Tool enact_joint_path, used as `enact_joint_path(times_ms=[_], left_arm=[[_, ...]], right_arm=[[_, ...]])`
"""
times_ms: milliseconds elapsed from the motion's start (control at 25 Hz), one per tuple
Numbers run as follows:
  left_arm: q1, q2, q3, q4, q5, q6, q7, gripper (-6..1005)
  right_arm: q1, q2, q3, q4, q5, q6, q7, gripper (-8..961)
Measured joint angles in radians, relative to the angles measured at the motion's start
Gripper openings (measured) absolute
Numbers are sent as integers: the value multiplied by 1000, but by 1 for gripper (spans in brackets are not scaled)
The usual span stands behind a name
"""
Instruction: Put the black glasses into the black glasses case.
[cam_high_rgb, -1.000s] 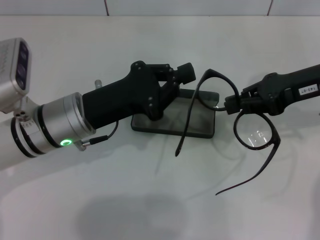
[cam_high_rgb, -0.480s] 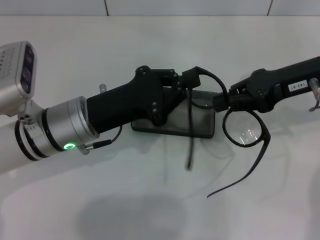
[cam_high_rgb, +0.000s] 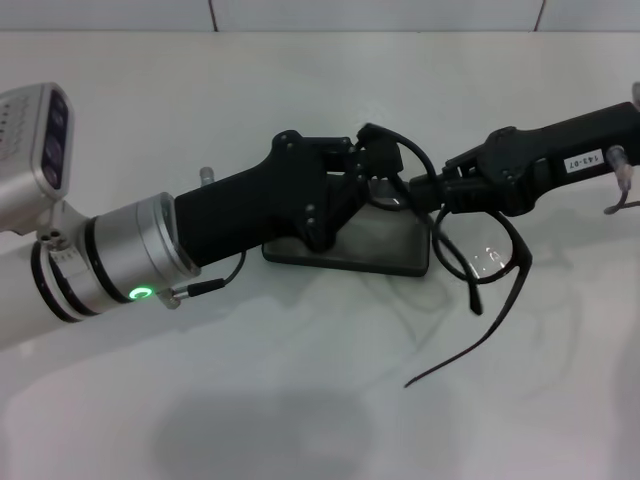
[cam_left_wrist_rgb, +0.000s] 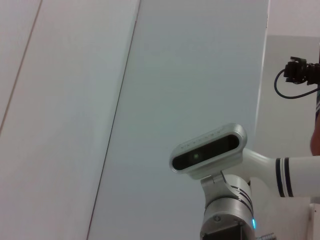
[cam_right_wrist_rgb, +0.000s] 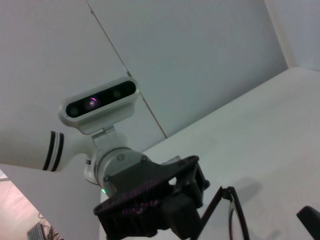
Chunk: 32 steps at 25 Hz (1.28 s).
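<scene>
The black glasses (cam_high_rgb: 487, 258) hang in the air, with my right gripper (cam_high_rgb: 432, 190) shut on the frame near the bridge. One lens hangs below that gripper and one long temple arm trails down toward the table. The other end of the frame curves up against the tip of my left gripper (cam_high_rgb: 375, 150), which reaches in from the left. Whether it grips the frame is unclear. The black glasses case (cam_high_rgb: 352, 250) lies flat on the table under both grippers, partly hidden by the left one. The right wrist view shows the glasses frame (cam_right_wrist_rgb: 232, 210) beside the left gripper (cam_right_wrist_rgb: 165, 200).
The white table (cam_high_rgb: 300, 400) carries the arms' shadows near its front. In the left wrist view I see a wall and the right arm's wrist camera (cam_left_wrist_rgb: 207, 150). The left arm's wrist camera (cam_right_wrist_rgb: 100, 104) appears in the right wrist view.
My right gripper has carried the glasses left, up against the left gripper's tip. The temple that hung straight down over the case has swung right, across the lens.
</scene>
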Motion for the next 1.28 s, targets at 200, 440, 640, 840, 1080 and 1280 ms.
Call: enact_joint_path(times_ms=[200,440,640,840,1080,1280], left_arm=[[-1,-4,0,-1,-6,0,15,5],[-13,-3,0,-36,-31,1,42,5],[-14,-4,0,-37,-35,1,57,5],[-14,-4,0,-43,-41,2,75,6],[-21,-3,0,-77,-61,8,116,6],[-21,-3,0,-77,-76,27,116,6]], right_arm=[[2,0,-9,22,14,-1,-6,115],[3,0,-9,44,28,-2,-13,117],[2,1,-9,47,35,-4,-13,119],[0,1,-9,47,43,-6,-13,121],[-4,1,-9,50,61,-7,-13,123],[-4,-2,-9,61,65,1,-14,124]])
